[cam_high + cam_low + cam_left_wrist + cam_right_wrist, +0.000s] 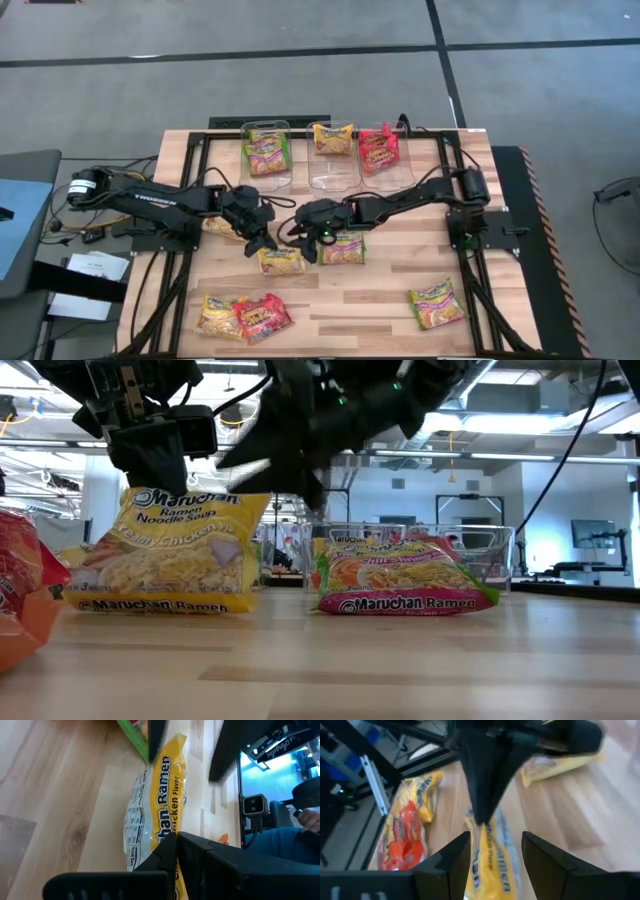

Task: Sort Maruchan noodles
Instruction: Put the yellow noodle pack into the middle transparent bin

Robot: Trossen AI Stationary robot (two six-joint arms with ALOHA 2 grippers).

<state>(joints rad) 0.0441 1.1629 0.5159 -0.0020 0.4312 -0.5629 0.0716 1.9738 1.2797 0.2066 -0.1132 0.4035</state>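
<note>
A yellow Maruchan noodle packet (281, 262) stands on edge at the table's middle, its label facing the near side (160, 555). My left gripper (262, 240) is shut on its top edge. My right gripper (298, 232) hovers open just to the packet's right. In the right wrist view its fingers (495, 845) stand on either side of the packet's end (492, 865), and I cannot tell whether they touch it. A green packet (343, 250) lies flat just to the right (405, 585). My left gripper pinches the yellow packet's upper edge (162, 827) between its two shut fingers. The fingers slant down from the table's left side. The packet stands nearly upright below them, its lower long edge (150, 608) on the table.
Three clear bins stand at the far edge: the left one (265, 150) holds green packets, the middle one (333, 145) a yellow one, the right one (380, 150) two red ones. Loose packets lie under my left arm (222, 228), near left (215, 315) (262, 318) and near right (437, 303).
</note>
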